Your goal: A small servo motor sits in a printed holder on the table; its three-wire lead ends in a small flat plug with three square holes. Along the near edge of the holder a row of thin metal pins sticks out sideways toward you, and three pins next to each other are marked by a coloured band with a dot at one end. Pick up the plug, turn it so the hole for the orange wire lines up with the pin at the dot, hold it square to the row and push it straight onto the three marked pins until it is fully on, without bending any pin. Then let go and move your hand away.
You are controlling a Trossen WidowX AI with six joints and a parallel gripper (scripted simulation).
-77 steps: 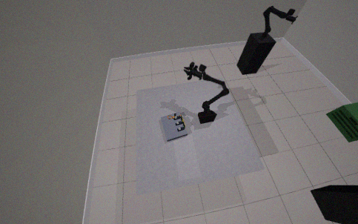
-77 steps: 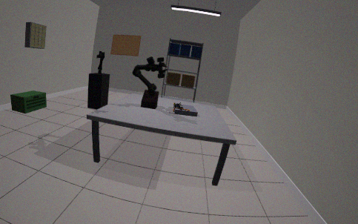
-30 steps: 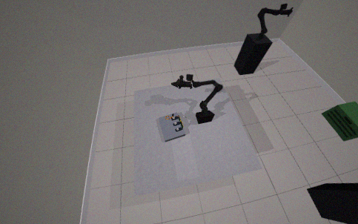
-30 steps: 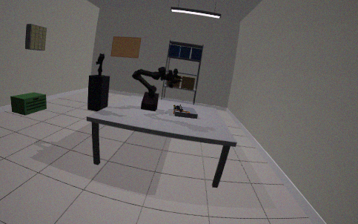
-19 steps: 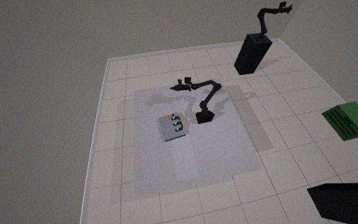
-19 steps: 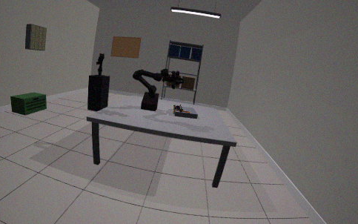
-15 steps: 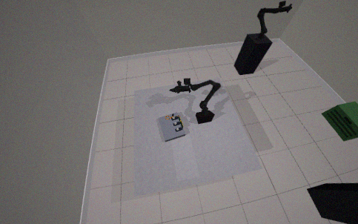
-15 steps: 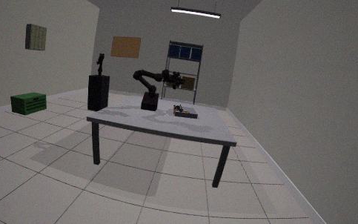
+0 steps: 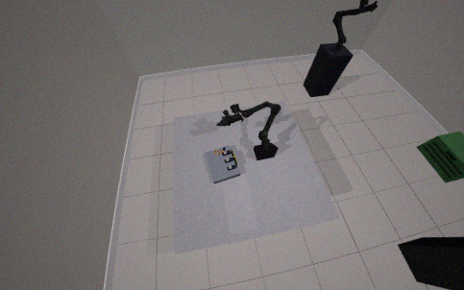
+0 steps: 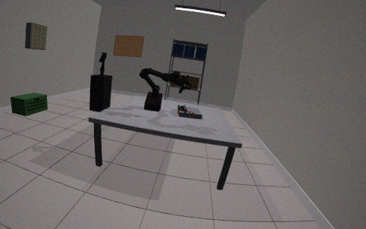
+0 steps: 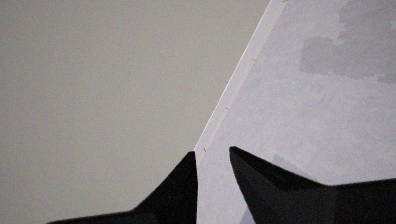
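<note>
My gripper (image 9: 219, 124) (image 10: 181, 91) (image 11: 212, 155) hangs high above the table (image 9: 281, 202) (image 10: 222, 133). Its fingers stand a little apart with nothing between them in the wrist view. A flat grey block (image 9: 223, 172) (image 10: 191, 116) lies on the table, below the gripper and off to its side. Several small black parts and orange bits stand along one side of the block. The servo, plug, lead, pins, coloured band and dot are too small to tell apart. None of them shows in the wrist view.
The arm's base (image 9: 265, 152) (image 10: 153, 102) stands on the table close to the block. A second arm stands on a black pedestal (image 9: 328, 69) (image 10: 101, 92) beyond the table. A green box (image 9: 459, 154) (image 10: 29, 104) stands on the floor away from the table.
</note>
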